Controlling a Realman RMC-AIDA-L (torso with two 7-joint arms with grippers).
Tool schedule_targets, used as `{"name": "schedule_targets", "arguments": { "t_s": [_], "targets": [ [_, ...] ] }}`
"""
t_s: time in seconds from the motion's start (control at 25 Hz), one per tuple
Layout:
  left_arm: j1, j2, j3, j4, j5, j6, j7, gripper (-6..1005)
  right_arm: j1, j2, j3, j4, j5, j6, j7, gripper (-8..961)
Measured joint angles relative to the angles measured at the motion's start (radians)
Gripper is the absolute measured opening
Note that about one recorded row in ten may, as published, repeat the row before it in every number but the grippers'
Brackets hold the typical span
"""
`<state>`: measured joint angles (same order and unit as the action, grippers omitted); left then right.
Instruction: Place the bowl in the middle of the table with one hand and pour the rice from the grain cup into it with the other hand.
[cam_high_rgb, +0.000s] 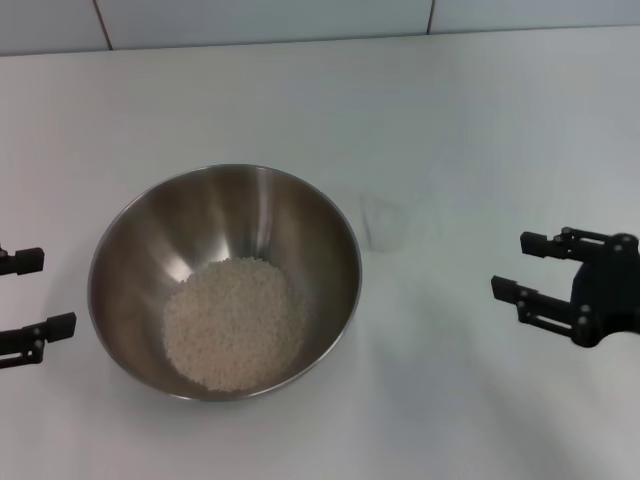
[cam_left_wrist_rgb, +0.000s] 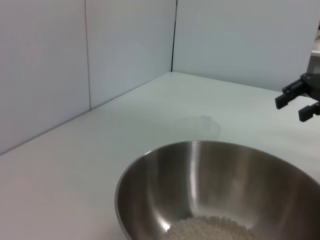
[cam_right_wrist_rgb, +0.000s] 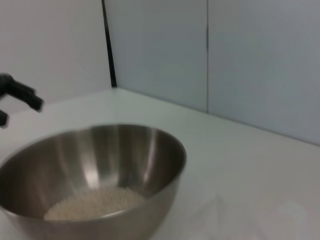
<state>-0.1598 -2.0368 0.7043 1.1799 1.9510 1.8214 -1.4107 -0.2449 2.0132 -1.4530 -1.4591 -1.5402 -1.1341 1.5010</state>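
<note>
The steel bowl (cam_high_rgb: 230, 210) stands on the white table (cam_high_rgb: 480, 120), a little left of its middle, with a mound of rice (cam_high_rgb: 235, 320) in its bottom. The clear grain cup (cam_high_rgb: 385, 222) stands upright just right of the bowl and looks empty. My left gripper (cam_high_rgb: 40, 293) is open and empty at the left edge, beside the bowl. My right gripper (cam_high_rgb: 513, 265) is open and empty, right of the cup and apart from it. The left wrist view shows the bowl (cam_left_wrist_rgb: 215, 175), the rice (cam_left_wrist_rgb: 210, 230), the cup (cam_left_wrist_rgb: 202, 127) and the right gripper (cam_left_wrist_rgb: 297, 102).
A pale panelled wall (cam_high_rgb: 300, 20) runs along the table's far edge. The right wrist view shows the bowl (cam_right_wrist_rgb: 100, 150) with the rice (cam_right_wrist_rgb: 95, 202) and the left gripper (cam_right_wrist_rgb: 20, 97) beyond it.
</note>
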Motion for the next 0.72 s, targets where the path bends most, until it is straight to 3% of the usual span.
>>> {"name": "schedule_targets", "arguments": {
  "t_s": [0.04,0.08,0.2,0.44,0.72],
  "targets": [
    [0.004,-0.001,-0.001,0.002,0.000,0.002,0.001,809,0.021,0.047,0.085,-0.009,-0.084,-0.092,0.004,600],
    [0.009,-0.002,-0.005,0.003,0.000,0.012,0.000,809,0.056,0.069,0.163,-0.006,-0.155,-0.197,0.014,600],
    [0.012,-0.002,-0.015,-0.001,0.000,0.025,-0.003,809,0.082,0.061,0.189,0.002,-0.160,-0.250,0.025,600],
    [0.025,-0.011,-0.025,0.017,0.002,0.042,-0.003,810,0.080,0.064,0.281,-0.046,-0.140,-0.360,0.001,600],
    [0.024,-0.015,-0.025,0.018,0.012,0.053,-0.004,810,0.086,0.067,0.311,-0.056,-0.136,-0.374,0.003,600]
  ]
}}
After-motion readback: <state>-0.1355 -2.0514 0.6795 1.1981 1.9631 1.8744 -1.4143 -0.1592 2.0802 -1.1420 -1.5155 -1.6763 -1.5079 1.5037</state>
